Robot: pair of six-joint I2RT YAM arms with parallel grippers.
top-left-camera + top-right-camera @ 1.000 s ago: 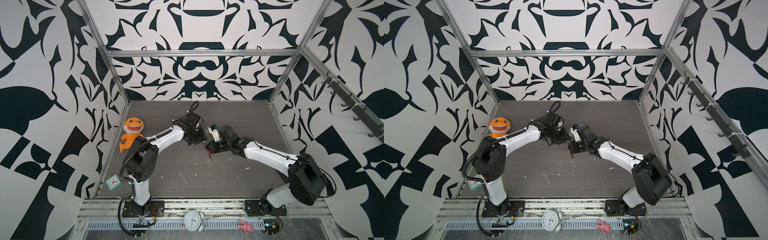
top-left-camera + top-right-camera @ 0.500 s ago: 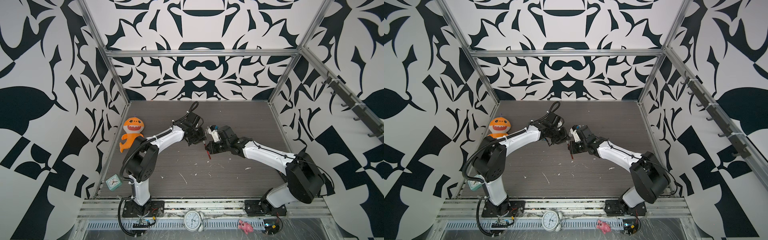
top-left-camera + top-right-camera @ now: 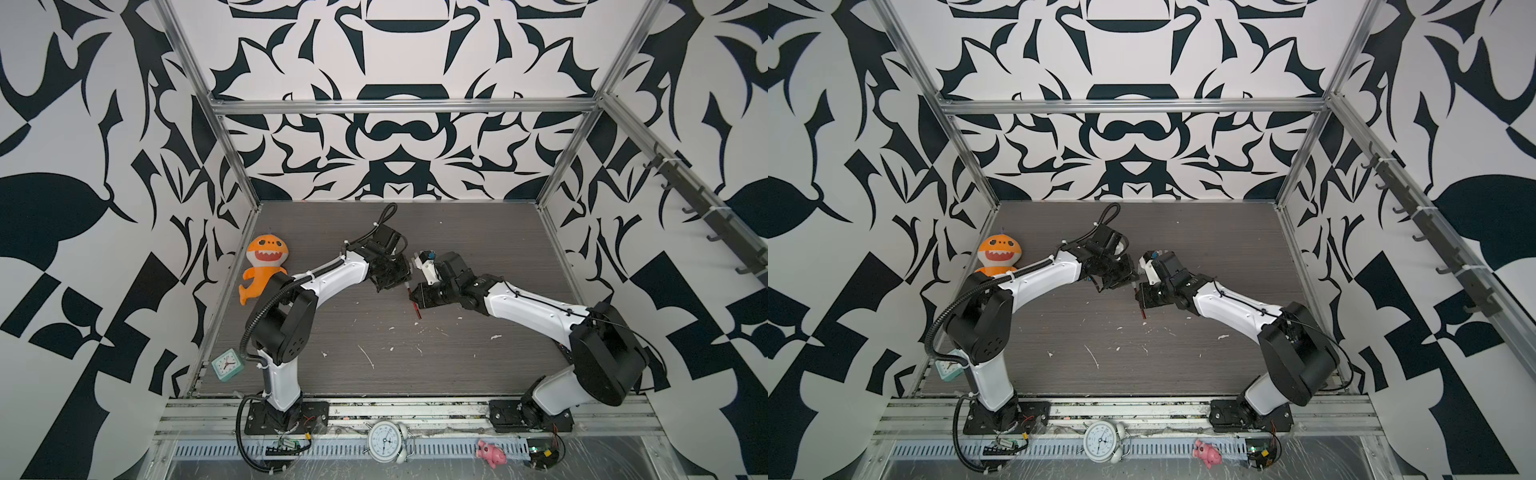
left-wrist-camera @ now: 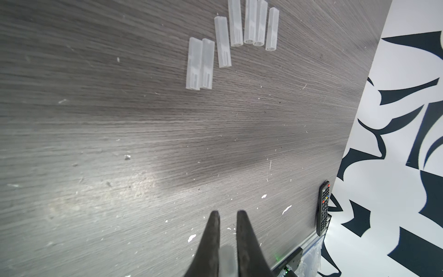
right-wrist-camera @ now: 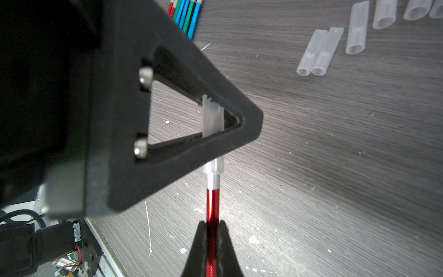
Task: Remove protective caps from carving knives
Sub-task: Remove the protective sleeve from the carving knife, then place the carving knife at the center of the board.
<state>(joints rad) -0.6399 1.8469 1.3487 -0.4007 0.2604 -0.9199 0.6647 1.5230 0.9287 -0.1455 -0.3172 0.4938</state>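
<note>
The right gripper (image 5: 212,224) is closed tight on the red knife (image 5: 212,203), pinching its handle a little behind the grey metal collar. The left gripper (image 4: 227,213) faces it from the knife's tip end. Its jaws are drawn in to a narrow slit, and the protective cap (image 5: 212,115) is pinched between them. The cap sits on the knife's tip, with its open end over the collar. In the left wrist view it shows only as a pale blur between the two black fingers.

In both top views the grippers meet above the middle of the table (image 3: 457,232). The knife's red handle slants out of the right gripper toward the front edge.

Seven loose caps (image 4: 207,64) lie flat on the table nearby. Two touch side by side, one lies just beside them, and four more are in a close row. The other knives (image 5: 184,14) lie in a tight bundle with red, green and blue handles side by side, apart from the caps.

White flecks (image 3: 365,357) dot the table toward the front edge. A black remote control (image 4: 323,208) lies along the table's edge against the patterned wall. An orange plush shark (image 3: 266,266) leans at the left edge. A small mint clock (image 3: 226,363) stands at the front left corner.
</note>
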